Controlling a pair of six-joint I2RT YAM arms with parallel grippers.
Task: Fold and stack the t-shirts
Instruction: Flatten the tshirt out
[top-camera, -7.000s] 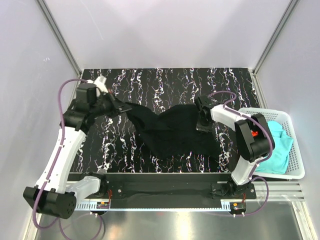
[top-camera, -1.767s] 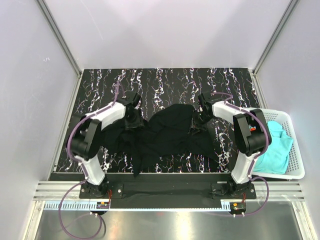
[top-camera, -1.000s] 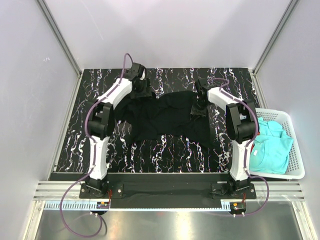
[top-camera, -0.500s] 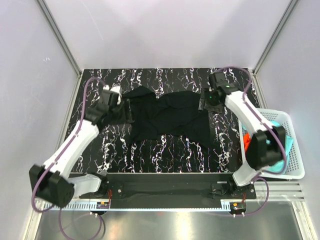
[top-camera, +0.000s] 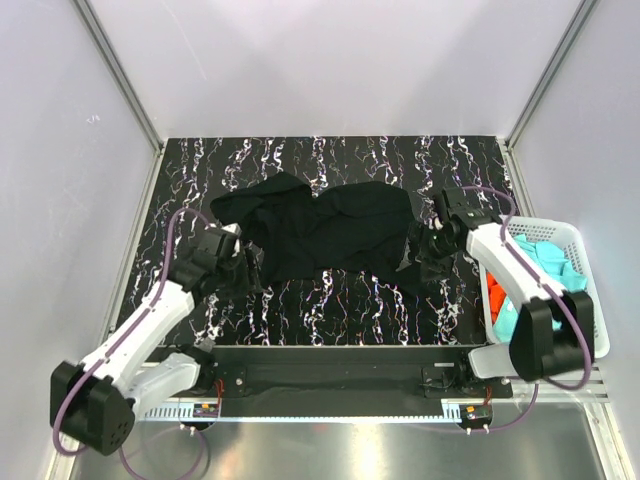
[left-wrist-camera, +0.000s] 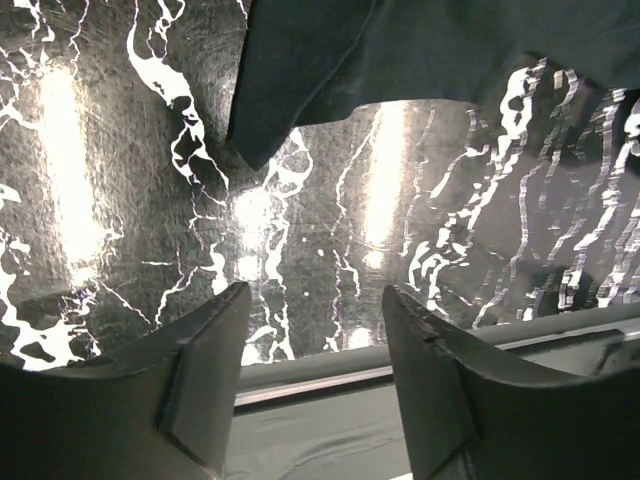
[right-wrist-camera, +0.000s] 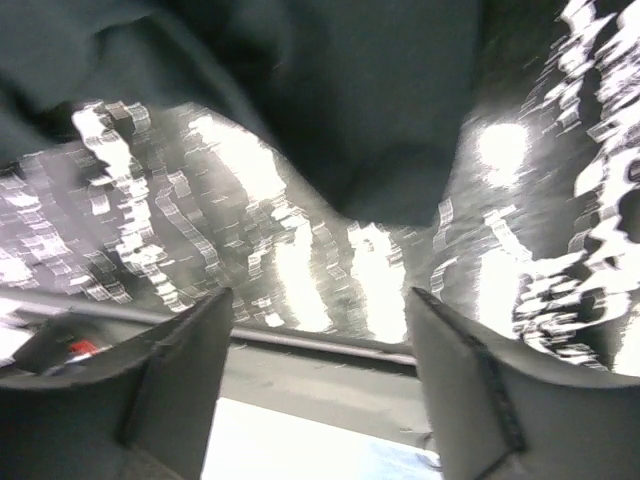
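Overhead, two wrist close-ups; shared t-shirt (top-camera: 340, 232)

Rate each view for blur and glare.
Right wrist view: motion-blurred, with the white veins of the table smeared and the black t-shirt soft-edged. Left wrist view: sharp, the shirt's edge crisp, but bright glare streaks lie on the glossy table. Top external view: evenly lit and in focus.

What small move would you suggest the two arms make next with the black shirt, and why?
Probably lower both grippers onto the near corners of the black shirt and close. It lies spread on the table, and the left gripper and right gripper hover open and empty beside those corners.
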